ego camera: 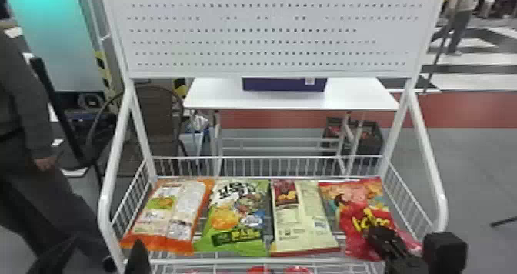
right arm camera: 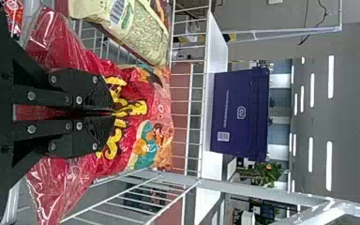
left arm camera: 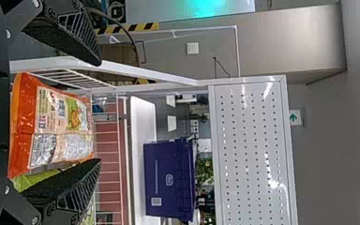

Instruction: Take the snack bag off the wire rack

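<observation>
Snack bag [ego camera: 347, 212]: lay pinched between fingers of right gripper [ego camera: 377, 233], spread beyond their tips; was red, glossy, crumpled. Left gripper [ego camera: 105, 246]: fingers stood apart.

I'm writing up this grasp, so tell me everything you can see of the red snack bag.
The red snack bag looks like thin, glossy film, wrinkled around the right gripper, whose fingers are closed on its front part. Bold yellow lettering crosses the red, with an orange and turquoise picture toward the back. It lies printed face up at the right end of the wire rack, beside the pale bag.
</observation>
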{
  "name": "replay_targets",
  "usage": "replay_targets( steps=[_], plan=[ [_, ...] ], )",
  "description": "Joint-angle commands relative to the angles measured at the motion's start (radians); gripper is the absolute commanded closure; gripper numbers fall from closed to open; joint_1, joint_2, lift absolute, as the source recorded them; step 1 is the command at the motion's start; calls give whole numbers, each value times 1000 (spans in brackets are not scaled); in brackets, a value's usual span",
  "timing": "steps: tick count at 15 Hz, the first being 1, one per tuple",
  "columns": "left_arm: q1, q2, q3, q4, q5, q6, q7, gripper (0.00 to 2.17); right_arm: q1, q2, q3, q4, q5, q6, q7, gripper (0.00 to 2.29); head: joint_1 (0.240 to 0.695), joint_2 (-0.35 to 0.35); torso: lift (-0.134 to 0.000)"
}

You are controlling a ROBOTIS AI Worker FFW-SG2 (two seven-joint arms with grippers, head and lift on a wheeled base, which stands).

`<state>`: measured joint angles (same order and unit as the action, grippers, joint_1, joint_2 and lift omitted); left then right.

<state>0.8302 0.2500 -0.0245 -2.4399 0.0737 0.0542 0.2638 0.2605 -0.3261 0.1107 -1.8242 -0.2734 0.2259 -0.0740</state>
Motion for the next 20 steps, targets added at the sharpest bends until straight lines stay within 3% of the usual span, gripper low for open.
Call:
replay_targets(
  steps=[1,7,13,20],
  plan=[
    [1,0,0,-5,0,0,0,164,40,-4,-17,-70,-9,-18,-7,1919,499,0,0],
    [6,0,-2,-13,-2,3,0,164,192,-37,-71,-310,-81,-24,-9,1919,499,0,0],
    [17,0,1,-21,-2,-3,2,164,448,-134,-94,-518,-69,-224,-86,1919,499,0,0],
    [26,0,3,-24,-2,-9,0,164,549,-136,-151,-538,-90,-279,-90,1919,499,0,0]
  ],
)
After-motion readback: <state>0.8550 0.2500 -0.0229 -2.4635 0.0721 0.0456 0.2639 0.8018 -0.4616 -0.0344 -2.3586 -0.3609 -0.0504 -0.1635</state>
